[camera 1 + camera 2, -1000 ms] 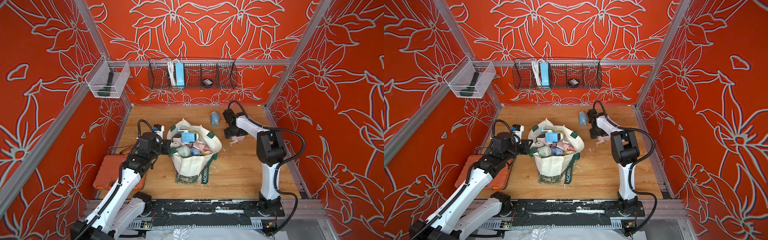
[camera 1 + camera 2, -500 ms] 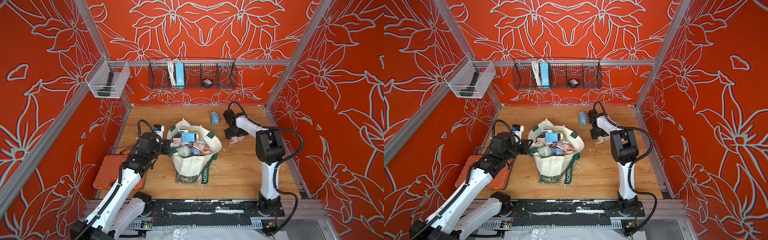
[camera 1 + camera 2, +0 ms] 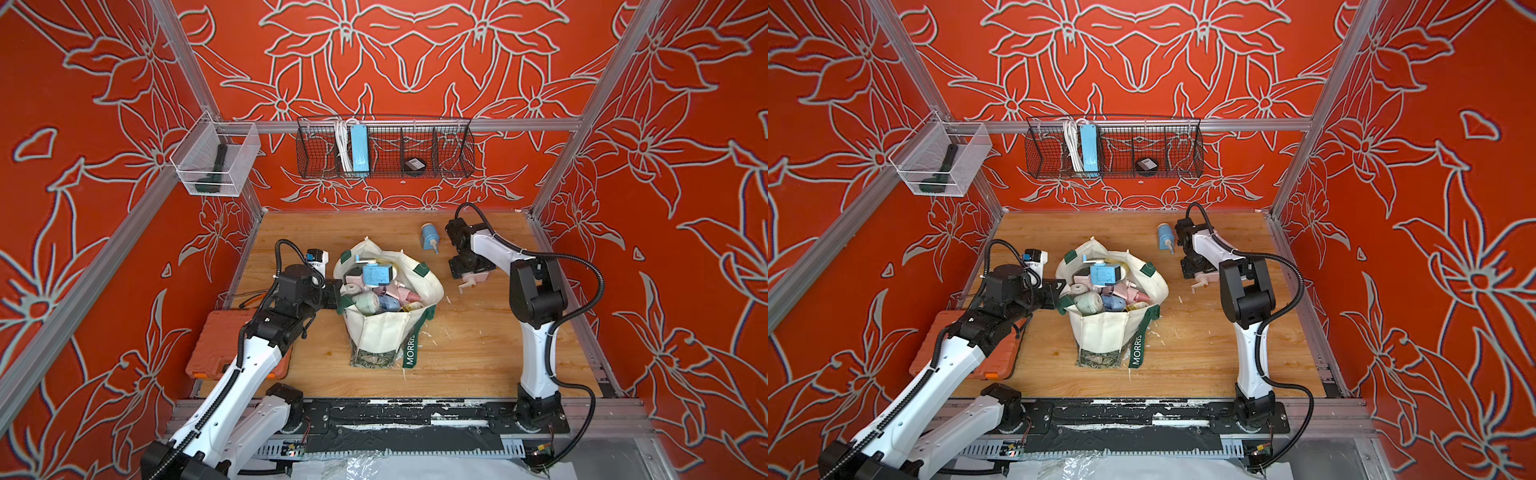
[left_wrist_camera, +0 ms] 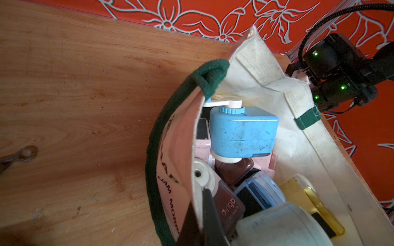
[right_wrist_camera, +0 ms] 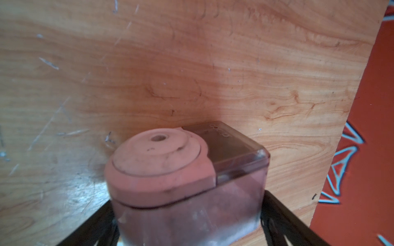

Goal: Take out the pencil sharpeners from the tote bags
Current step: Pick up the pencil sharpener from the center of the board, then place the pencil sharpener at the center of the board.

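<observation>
My left pincer (image 4: 198,198) is clenched on the cloth edge of the tote bag (image 3: 382,332), right by a dark green handle. The bag stands in the middle of the wooden table (image 3: 478,353) with its mouth wide open. It is full of pencil sharpeners. A boxy blue sharpener (image 3: 377,275) sits on top of the pile, and a round grey-green sharpener (image 3: 368,302) lies near the front, with pink and yellow ones packed around them. My right pincer (image 5: 188,198) points down at the table, well apart from the bag, on its far right side. A pink sharpener (image 5: 170,166) with a clear box stands on the wood between its two fingers (image 5: 277,210). The fingers are spread wide, one on each side. The wrist view is blurry there, so I cannot tell if they squeeze it or just stand beside it. One more sharpener, a small round blue sharpener (image 3: 428,237), lies on the table near the back wall, just beside my right arm.
</observation>
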